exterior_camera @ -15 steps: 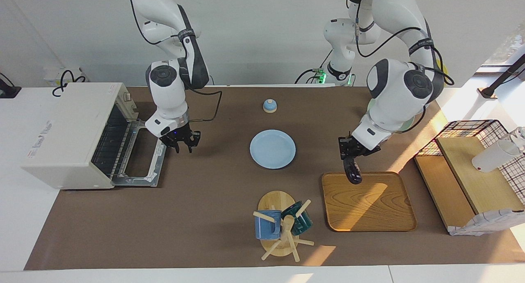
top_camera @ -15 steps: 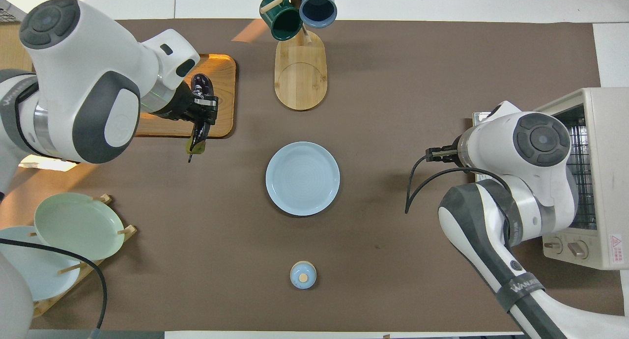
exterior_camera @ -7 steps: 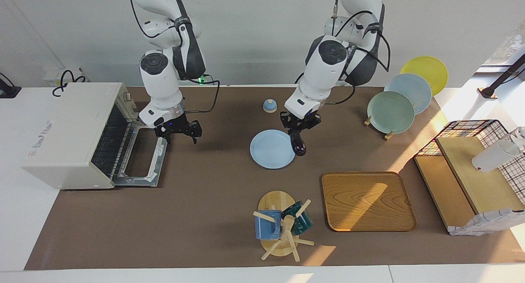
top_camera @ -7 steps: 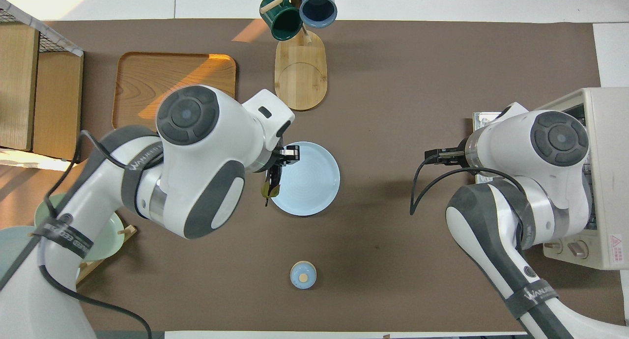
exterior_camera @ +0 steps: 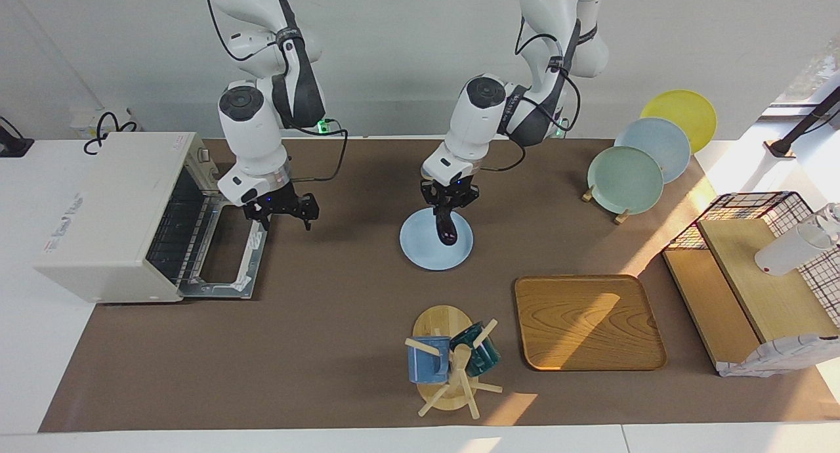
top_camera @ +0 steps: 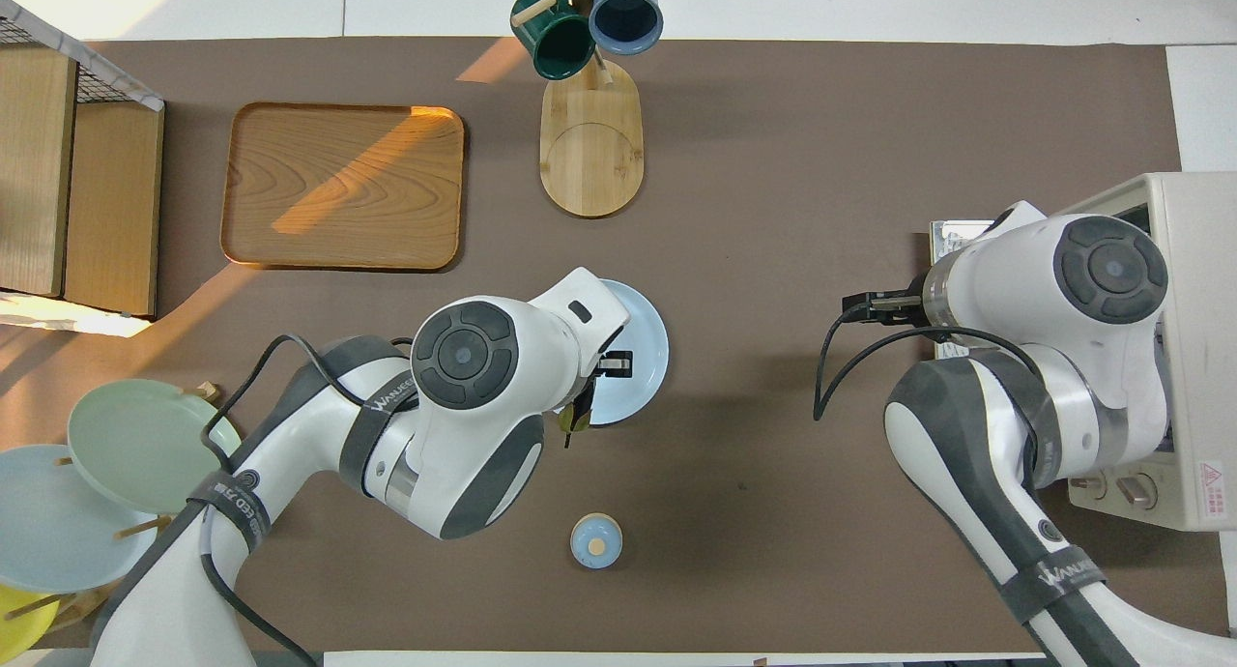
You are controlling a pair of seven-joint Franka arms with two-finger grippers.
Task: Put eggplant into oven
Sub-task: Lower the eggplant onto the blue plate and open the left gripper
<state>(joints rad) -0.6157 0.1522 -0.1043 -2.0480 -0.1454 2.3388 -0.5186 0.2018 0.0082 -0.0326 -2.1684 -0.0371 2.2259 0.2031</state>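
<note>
1. In the overhead view, the left arm's white wrist covers the left tool [exterior_camera: 449, 202], most of the eggplant [exterior_camera: 447, 228] and part of the blue plate [top_camera: 646, 338].
2. In the overhead view, the right arm hides much of the oven [top_camera: 1184, 261], which is also cut off by the picture's edge.
3. The mug rack [top_camera: 589, 116] is cut off at the overhead view's top edge.
4. The yellow plate [top_camera: 14, 614] is cut off at a corner.
</note>
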